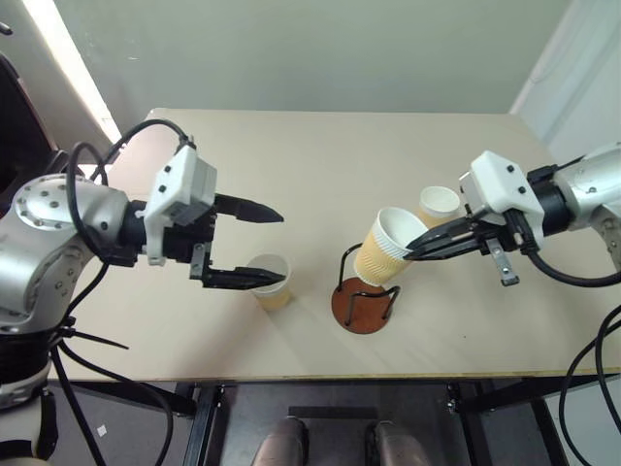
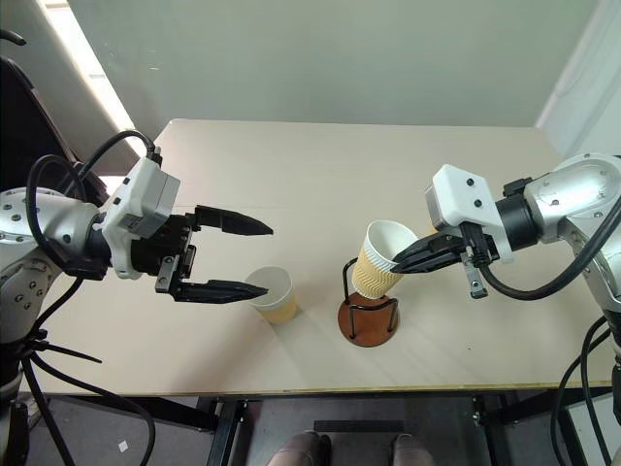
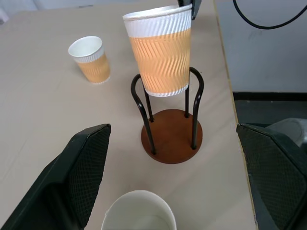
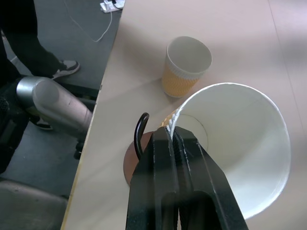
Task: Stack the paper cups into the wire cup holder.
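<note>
No text, label, brand, number or sign can be read anywhere. The paper cups [image 3: 161, 55] carry a wavy ribbed pattern without lettering, and the wire cup holder [image 3: 171, 135] is plain.

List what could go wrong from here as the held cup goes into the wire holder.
1. The right gripper pinches the held cup only at its rim, and the cup hangs tilted over the wire cup holder; its bottom edge could catch a wire loop and miss the base.
2. The holder stands free near the table's front edge; a sideways push might tip or slide it.
3. The open left gripper hovers at another cup and could knock it over.
</note>
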`<state>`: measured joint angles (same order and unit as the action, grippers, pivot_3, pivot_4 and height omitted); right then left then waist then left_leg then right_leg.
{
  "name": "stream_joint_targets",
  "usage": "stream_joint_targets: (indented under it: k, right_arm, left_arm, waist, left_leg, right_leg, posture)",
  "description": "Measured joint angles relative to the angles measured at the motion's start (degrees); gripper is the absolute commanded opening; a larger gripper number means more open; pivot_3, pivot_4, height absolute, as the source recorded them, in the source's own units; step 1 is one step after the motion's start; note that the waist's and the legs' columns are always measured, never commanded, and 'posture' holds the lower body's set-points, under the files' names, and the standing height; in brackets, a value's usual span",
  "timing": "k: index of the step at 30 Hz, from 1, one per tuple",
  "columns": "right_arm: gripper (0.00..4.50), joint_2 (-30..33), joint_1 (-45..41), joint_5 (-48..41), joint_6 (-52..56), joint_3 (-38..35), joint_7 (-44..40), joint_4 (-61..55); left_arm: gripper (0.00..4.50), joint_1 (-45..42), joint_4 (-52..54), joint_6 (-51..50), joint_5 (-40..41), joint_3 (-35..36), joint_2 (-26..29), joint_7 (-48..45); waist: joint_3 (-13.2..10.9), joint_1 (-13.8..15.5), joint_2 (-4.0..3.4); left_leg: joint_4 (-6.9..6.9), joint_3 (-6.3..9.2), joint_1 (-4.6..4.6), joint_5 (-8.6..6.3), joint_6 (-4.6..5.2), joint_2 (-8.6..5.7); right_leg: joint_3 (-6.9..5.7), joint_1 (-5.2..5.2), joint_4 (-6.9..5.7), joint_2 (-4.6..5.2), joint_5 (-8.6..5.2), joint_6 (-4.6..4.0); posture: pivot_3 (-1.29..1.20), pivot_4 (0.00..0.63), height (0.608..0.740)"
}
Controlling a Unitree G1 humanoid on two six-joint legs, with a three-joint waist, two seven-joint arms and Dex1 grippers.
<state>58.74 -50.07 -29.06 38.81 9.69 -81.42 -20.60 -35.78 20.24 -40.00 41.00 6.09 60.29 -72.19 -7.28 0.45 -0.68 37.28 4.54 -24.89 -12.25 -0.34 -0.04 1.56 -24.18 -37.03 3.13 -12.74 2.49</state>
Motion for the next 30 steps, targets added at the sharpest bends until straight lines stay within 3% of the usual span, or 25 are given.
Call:
stream_joint_targets:
  k: [1,4,15,21,25,30]
  right_arm:
    - [0.05,-0.08,0.0,0.61,-0.11,0.63,0.08,-0.17]
    - [0.65,-0.55,-0.03,1.51,0.24,1.53,0.68,-0.4]
    - [4.33,-1.42,-2.81,5.34,-0.45,3.46,1.77,4.43]
    - [4.33,-2.97,-8.01,20.65,-15.81,7.02,6.22,29.65]
    - [4.33,-7.58,-11.44,30.43,-27.13,11.75,7.96,46.51]
    - [4.33,-15.0,-16.4,38.99,-38.37,14.82,11.36,65.78]
  left_arm:
    - [4.5,-0.02,0.0,0.0,0.0,0.0,0.0,0.04]
    - [4.5,-0.05,-0.01,0.0,0.0,-0.01,-0.01,0.07]
    - [4.5,-1.57,-1.68,1.42,-3.26,-1.33,-1.79,2.75]
    - [4.5,-6.26,-7.89,3.8,-10.53,-5.31,-6.14,8.76]
    - [4.5,-6.26,-7.69,4.4,-11.22,-6.56,-7.2,8.46]
    - [4.5,-5.58,-6.68,4.5,-11.33,-6.7,-7.15,8.38]
  waist:
    - [0.0,0.0,0.0]
    - [0.0,0.0,0.0]
    - [0.0,0.01,0.0]
    - [0.01,0.13,0.02]
    - [-0.01,-0.25,-0.01]
    - [-0.03,-0.32,-0.06]
  left_leg:
    - [-0.01,0.0,0.0,0.0,0.0,0.0]
    - [-0.02,0.0,0.0,0.0,-0.01,0.0]
    - [-0.02,0.03,-0.01,0.0,0.01,0.0]
    - [0.0,0.13,0.02,0.06,0.23,-0.01]
    - [-0.16,0.13,0.0,0.15,0.14,0.02]
    - [-0.35,0.13,-0.06,0.18,0.06,0.11]
  right_leg:
    - [0.0,-0.01,0.0,0.0,0.0,0.0]
    - [0.0,-0.01,0.0,0.0,0.0,0.0]
    - [-0.02,-0.02,-0.02,0.0,0.05,-0.03]
    - [-0.02,-0.02,0.08,0.04,0.49,-0.17]
    - [0.01,-0.24,-0.01,0.0,0.83,0.28]
    - [-0.03,-0.46,-0.08,-0.05,0.83,0.25]
  posture:
    - [0.0,0.15,0.74]
    - [0.0,0.15,0.74]
    - [0.0,0.15,0.74]
    - [0.0,0.15,0.74]
    - [0.0,0.15,0.74]
    - [0.0,0.15,0.74]
